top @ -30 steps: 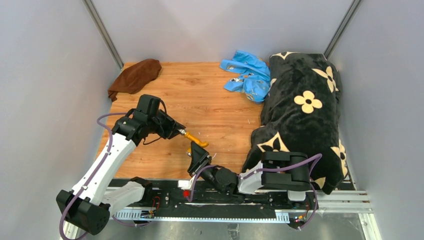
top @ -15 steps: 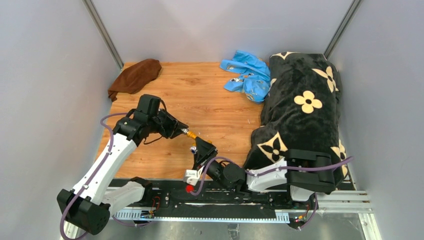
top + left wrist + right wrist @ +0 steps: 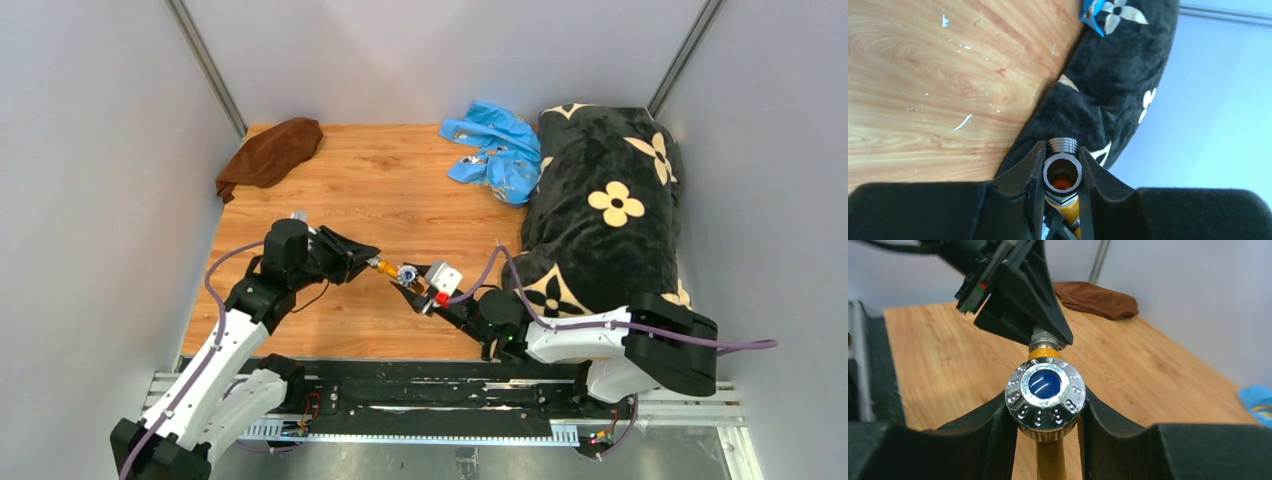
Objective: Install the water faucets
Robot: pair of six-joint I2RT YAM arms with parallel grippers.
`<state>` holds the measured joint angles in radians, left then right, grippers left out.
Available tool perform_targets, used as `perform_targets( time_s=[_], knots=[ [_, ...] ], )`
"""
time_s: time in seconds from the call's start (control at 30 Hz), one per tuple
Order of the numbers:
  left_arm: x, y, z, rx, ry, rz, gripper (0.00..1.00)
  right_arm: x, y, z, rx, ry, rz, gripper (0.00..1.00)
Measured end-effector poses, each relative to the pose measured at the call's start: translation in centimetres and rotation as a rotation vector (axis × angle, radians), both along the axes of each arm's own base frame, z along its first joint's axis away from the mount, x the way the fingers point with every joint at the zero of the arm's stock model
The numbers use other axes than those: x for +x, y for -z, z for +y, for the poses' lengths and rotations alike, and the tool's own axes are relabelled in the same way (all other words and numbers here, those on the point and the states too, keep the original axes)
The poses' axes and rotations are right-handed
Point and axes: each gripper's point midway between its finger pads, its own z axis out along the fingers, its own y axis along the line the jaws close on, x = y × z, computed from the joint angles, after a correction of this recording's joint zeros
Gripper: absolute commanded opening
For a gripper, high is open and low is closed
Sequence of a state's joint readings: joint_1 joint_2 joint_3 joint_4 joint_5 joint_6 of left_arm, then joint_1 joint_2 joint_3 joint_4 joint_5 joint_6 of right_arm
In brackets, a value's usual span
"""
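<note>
The water faucets hang above the wooden table (image 3: 330, 200) as one joined piece between both arms. My left gripper (image 3: 364, 262) (image 3: 1063, 151) is shut on the silver-grey T fitting (image 3: 1063, 171), whose threaded end (image 3: 1063, 144) sticks out past the fingertips. From the fitting a brass-orange spout (image 3: 384, 267) (image 3: 1050, 460) runs to a round silver end with a blue centre (image 3: 407, 274) (image 3: 1045, 399). My right gripper (image 3: 412, 282) (image 3: 1044, 403) is shut on that round end, a finger pressing each side. In the right wrist view the left gripper (image 3: 1023, 300) holds the far end just above it.
A black blanket with cream flowers (image 3: 600, 210) (image 3: 1108, 85) covers the table's right side. A bright blue plastic bag (image 3: 497, 150) (image 3: 1258, 400) lies beside it at the back. A brown cloth (image 3: 272, 152) (image 3: 1095, 299) sits in the back left corner. Grey walls enclose the table.
My right arm swung out to the right and its gripper rose from below the spout to its round silver end, closing on it. The left gripper shifted slightly right with the fitting.
</note>
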<state>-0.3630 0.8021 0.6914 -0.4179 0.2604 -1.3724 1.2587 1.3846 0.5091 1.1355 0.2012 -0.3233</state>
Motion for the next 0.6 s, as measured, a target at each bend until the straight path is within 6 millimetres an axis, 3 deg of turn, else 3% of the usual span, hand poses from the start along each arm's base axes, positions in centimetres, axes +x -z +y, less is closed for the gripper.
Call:
perform_targets(
  time_s=[0.23, 0.33, 0.4, 0.5, 0.6],
  knots=[
    [0.1, -1.6, 0.1, -0.046, -0.006, -0.162, 0.00, 1.2, -0.8, -0.8, 0.338, -0.103, 0.373, 0.01],
    [0.1, -2.0, 0.1, -0.060, -0.005, -0.205, 0.00, 1.9, -1.0, -1.0, 0.471, -0.151, 0.522, 0.10],
    [0.2, -2.1, 0.2, -0.067, -0.011, -0.228, 0.00, 2.4, -0.8, -1.1, 0.539, -0.184, 0.617, 0.25],
    [0.1, -1.9, 0.3, -0.071, -0.017, -0.247, 0.00, 2.6, -0.5, -1.0, 0.593, -0.224, 0.726, 0.59],
    [0.1, -2.3, 0.7, -0.079, -0.039, -0.287, 0.00, 2.6, -0.7, -1.2, 0.631, -0.246, 0.780, 0.72]
  ],
)
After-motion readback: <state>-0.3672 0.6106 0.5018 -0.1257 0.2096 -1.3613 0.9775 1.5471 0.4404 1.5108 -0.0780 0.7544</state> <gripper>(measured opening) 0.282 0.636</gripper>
